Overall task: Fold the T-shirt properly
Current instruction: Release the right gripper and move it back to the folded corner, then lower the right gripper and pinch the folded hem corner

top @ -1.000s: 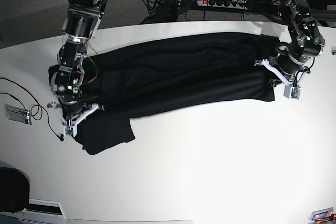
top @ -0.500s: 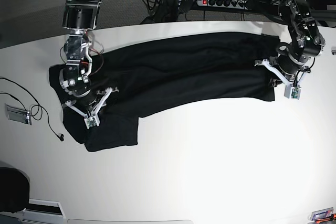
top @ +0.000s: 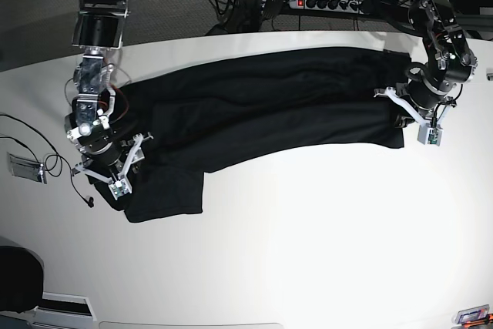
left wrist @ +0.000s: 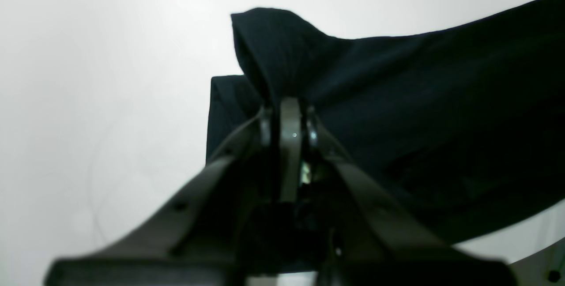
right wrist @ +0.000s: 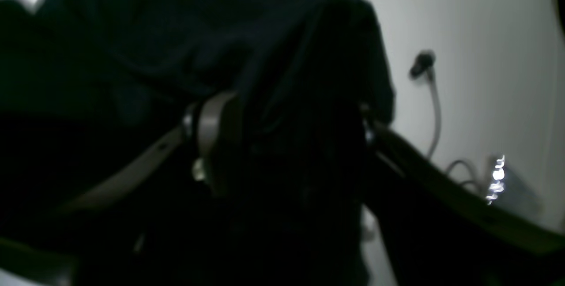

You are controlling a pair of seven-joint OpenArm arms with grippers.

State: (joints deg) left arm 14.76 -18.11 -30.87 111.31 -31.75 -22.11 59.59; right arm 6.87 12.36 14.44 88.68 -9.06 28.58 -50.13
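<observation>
T-shirt (top: 262, 105) is lying stretched across the far half of the white tabletop (top: 308, 252), long axis running side to side in the base view, with one flap (top: 166, 194) sticking out toward the near edge at that view's left end. Left pincer (top: 407, 116) is sitting at the shirt's other end, jaws together and clamped on the T-shirt; in the left wrist view the fingers (left wrist: 289, 136) are pinching a bunched peak of cloth (left wrist: 273, 43) that is standing up off the tabletop. Right pincer (top: 115, 167) is sitting over the flap end, jaws standing apart; in the right wrist view dark cloth (right wrist: 287, 100) is filling the gap between the fingers (right wrist: 216, 140), and I cannot tell whether they are touching it. Thin cable (top: 46, 163) and a small silvery item (top: 23, 167) are lying on the bare tabletop just beside that end of the shirt. Power strip (top: 327, 4) is lying beyond the far edge.
</observation>
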